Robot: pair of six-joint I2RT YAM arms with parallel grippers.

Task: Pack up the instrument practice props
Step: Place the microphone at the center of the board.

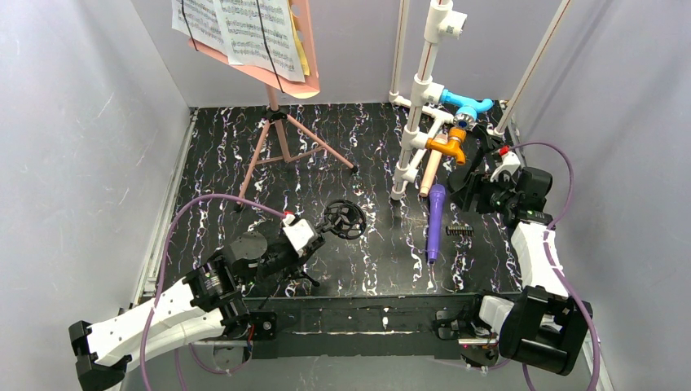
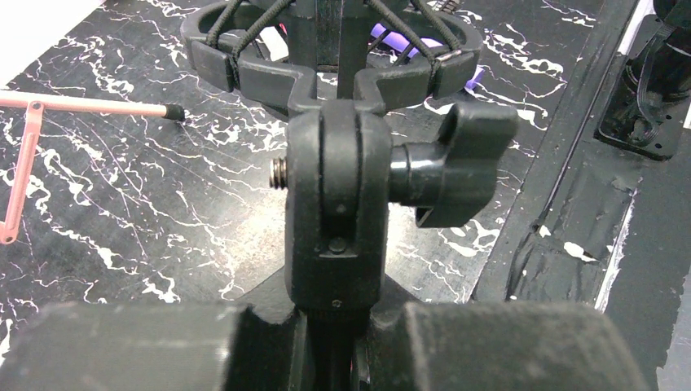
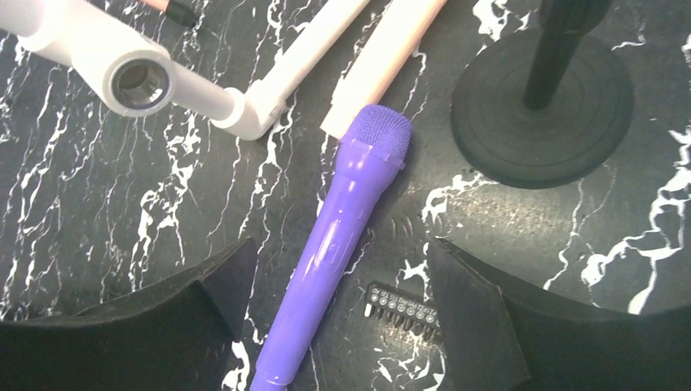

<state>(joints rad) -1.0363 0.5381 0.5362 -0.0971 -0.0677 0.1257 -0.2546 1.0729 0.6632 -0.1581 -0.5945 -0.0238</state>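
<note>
Left gripper: fingers clenched on the stem of a small black tripod, which rises beyond the fingertips. Right gripper: fingers spread wide, grasping nothing; purple microphone lies between them, beige microphone beyond its head

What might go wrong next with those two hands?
1. The right hand hangs open over the purple microphone. The microphone is smooth and round, so it may roll or slip as the hand closes.
2. A small black toothed strip lies beside it and could get pinched too.
3. The left hand grips the black microphone stand high on its stem, but its ringed top might still tip.
</note>
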